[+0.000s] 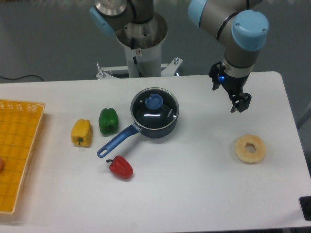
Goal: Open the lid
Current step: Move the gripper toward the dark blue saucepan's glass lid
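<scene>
Nearest the camera lies a glossy red pepper (120, 167). From the left: an orange mesh basket (19, 145) at the table edge, then a yellow pepper (81, 132) and a green pepper (108, 121) side by side, both smooth and lobed. At centre, the lid (154, 109), round clear glass with a thin metal rim and blue knob, sits closed on the dark blue pan (163, 130); the pan's long handle points toward the red pepper. At right, the gripper (239, 103) hangs above the table (194, 184), well apart from the lid, with a pale ring (250, 148) below it. Jaw state: open, empty. Step in hand: approach, not yet begun. Next move: travel left, centre over the knob, descend, grip, lift vertically.
</scene>
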